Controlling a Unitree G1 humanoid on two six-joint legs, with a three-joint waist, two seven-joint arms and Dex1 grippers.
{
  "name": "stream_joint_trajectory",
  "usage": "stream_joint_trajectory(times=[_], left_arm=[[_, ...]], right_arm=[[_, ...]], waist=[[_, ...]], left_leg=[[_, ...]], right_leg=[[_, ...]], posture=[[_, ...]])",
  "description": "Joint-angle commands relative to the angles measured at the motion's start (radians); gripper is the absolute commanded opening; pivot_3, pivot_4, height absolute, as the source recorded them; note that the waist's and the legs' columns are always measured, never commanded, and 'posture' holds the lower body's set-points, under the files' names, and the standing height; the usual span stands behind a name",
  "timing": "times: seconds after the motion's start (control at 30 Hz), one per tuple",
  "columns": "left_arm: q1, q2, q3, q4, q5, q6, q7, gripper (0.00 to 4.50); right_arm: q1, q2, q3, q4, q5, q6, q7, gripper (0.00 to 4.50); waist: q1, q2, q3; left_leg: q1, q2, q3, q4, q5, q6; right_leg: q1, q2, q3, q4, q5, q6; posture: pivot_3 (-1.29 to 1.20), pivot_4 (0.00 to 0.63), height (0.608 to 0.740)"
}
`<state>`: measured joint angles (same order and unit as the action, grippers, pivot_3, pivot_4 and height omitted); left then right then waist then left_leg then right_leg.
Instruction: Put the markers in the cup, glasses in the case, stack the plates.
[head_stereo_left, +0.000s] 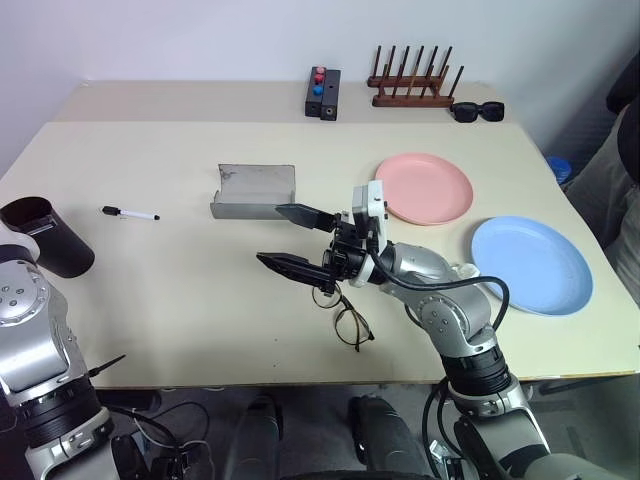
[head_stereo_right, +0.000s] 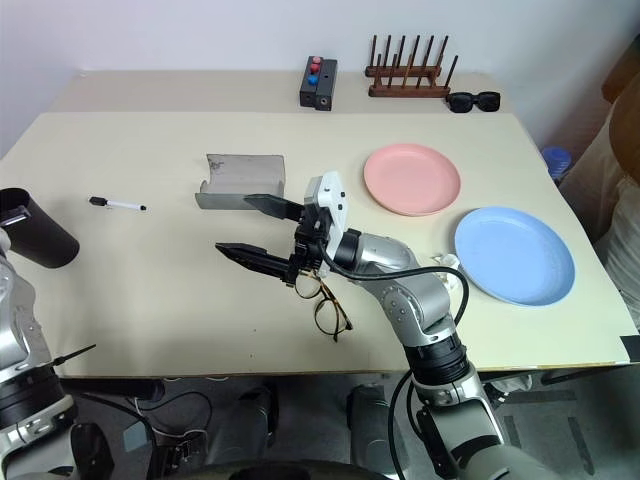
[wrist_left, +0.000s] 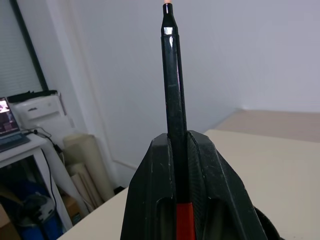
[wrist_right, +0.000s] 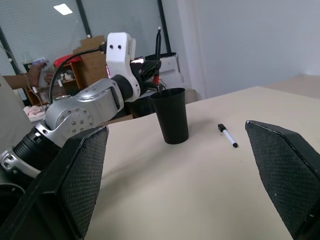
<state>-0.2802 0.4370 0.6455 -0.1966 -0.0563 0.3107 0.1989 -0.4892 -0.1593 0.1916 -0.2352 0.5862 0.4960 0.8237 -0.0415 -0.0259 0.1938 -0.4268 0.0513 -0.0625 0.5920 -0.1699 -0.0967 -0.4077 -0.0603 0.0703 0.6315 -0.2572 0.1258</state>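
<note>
One red marker (wrist_left: 172, 90) is clamped upright in the closed left hand (wrist_right: 152, 67) just above and behind the cup (wrist_right: 171, 115), while the glasses (head_stereo_left: 350, 320) are left on the worktop (head_stereo_left: 180, 290) beneath the wide-open right hand (head_stereo_left: 300, 240).

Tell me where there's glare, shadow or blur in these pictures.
Left wrist view: a bright glint near the tip of the red marker, and the room behind looks soft. Left eye view: the right pincer throws a soft shadow on the table. Right wrist view: its near fingers look sharp.
</note>
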Motion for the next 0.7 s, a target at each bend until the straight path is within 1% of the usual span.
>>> stream_joint_trajectory(times=[0.03, 0.23, 0.7], left_arm=[[0.014, -0.006, 0.013, -0.002, 0.004, -0.044, 0.014, 0.02], [0.028, -0.026, 0.010, 0.022, -0.002, -0.068, 0.020, 0.02], [0.031, -0.041, 0.006, 0.041, -0.006, -0.086, 0.037, 0.02]], right_arm=[[0.001, 0.006, -0.003, -0.052, 0.024, 0.001, -0.006, 4.50], [0.001, 0.006, -0.002, -0.050, 0.027, 0.001, -0.014, 4.50], [-0.008, 0.006, 0.000, -0.037, 0.028, 0.003, -0.009, 4.50]], waist=[[0.000, 0.000, 0.000], [0.000, 0.000, 0.000], [0.000, 0.000, 0.000]], left_leg=[[0.000, 0.000, 0.000, 0.000, 0.000, 0.000], [0.000, 0.000, 0.000, 0.000, 0.000, 0.000], [0.000, 0.000, 0.000, 0.000, 0.000, 0.000]], right_leg=[[0.000, 0.000, 0.000, 0.000, 0.000, 0.000], [0.000, 0.000, 0.000, 0.000, 0.000, 0.000], [0.000, 0.000, 0.000, 0.000, 0.000, 0.000]], posture=[[0.00, 0.150, 0.740], [0.00, 0.150, 0.740], [0.00, 0.150, 0.740]])
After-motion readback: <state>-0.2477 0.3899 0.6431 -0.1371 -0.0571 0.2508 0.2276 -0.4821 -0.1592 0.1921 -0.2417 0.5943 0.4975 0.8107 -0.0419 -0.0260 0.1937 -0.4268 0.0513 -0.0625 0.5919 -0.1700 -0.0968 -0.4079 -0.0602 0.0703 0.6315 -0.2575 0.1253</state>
